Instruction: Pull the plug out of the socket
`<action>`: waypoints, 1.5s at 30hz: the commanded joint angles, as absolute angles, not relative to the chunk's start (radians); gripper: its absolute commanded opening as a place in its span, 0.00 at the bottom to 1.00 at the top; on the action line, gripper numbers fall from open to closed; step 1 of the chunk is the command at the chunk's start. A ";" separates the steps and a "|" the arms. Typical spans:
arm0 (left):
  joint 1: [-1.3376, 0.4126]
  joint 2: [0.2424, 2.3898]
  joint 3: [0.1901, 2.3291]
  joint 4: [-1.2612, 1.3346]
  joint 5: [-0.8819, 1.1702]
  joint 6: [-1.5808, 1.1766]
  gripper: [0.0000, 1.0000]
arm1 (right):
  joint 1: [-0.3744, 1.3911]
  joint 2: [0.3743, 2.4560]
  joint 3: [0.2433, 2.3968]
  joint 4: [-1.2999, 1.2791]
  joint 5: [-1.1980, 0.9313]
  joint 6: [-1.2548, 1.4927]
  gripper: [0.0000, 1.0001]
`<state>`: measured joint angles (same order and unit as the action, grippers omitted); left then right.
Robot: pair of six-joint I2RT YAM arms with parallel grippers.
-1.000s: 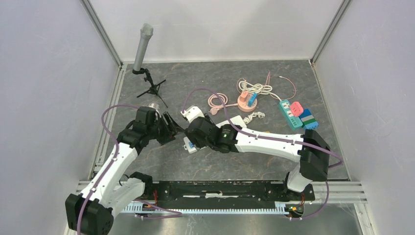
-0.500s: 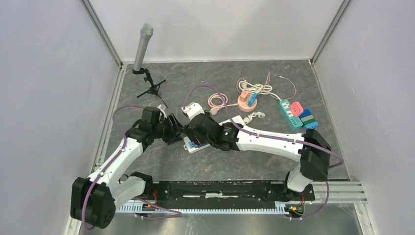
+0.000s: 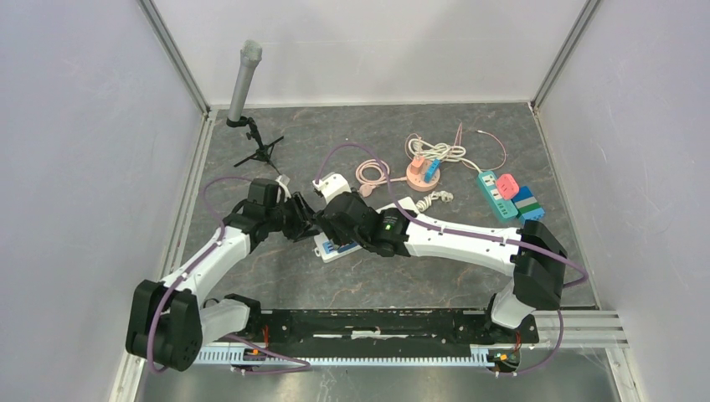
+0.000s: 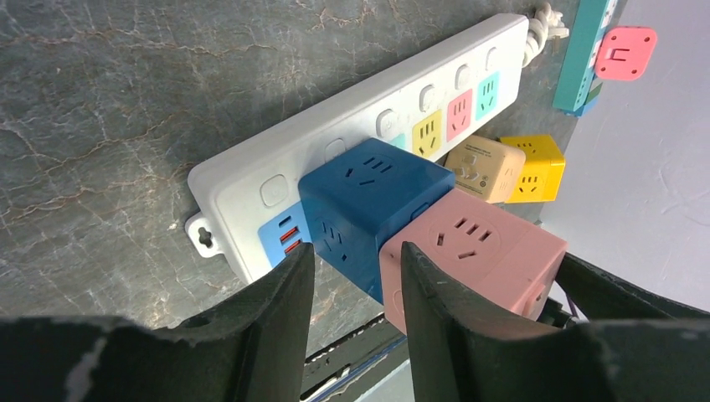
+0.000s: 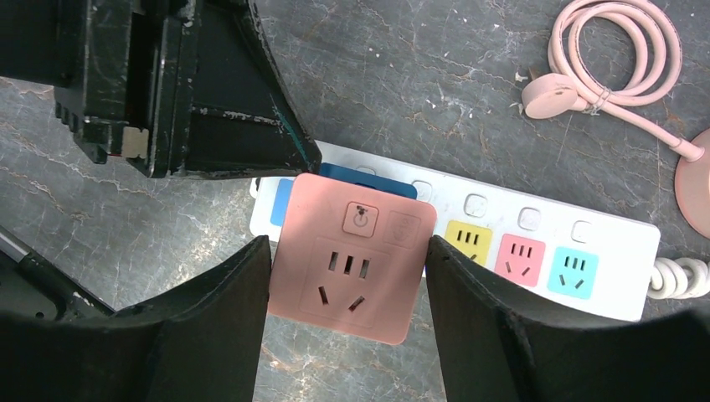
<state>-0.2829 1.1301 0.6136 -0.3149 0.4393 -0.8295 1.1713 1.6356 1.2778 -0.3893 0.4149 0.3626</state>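
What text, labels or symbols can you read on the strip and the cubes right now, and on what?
No words or numbers are legible in any view.
Beige cube: small print on one face, too blurred to read.
Pink cube: a power symbol on its button, no lettering.
White power strip: no readable marking.
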 commanded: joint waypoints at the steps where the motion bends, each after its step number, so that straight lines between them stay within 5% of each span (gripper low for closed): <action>1: -0.285 1.162 0.629 -0.260 0.507 -0.802 0.49 | 1.170 1.635 1.261 -0.365 0.382 0.372 0.47; 8: -0.286 1.177 0.613 -0.257 0.549 -0.779 0.43 | 1.170 1.631 1.251 -0.355 0.384 0.379 0.37; 17: -0.357 1.171 0.578 -0.312 0.456 -0.741 0.38 | 1.170 1.626 1.263 -0.330 0.382 0.395 0.00; 35: -0.399 1.233 0.600 -0.445 0.363 -0.657 0.37 | 1.118 1.515 1.125 -0.064 0.195 0.438 0.00; 41: -0.398 1.232 0.610 -0.466 0.354 -0.652 0.37 | 1.151 1.574 1.206 -0.239 0.379 0.314 0.00; 42: -0.398 1.231 0.613 -0.468 0.353 -0.652 0.37 | 1.152 1.576 1.214 -0.265 0.393 0.319 0.02; 45: -0.398 1.236 0.621 -0.468 0.356 -0.657 0.37 | 1.152 1.578 1.223 -0.331 0.452 0.371 0.51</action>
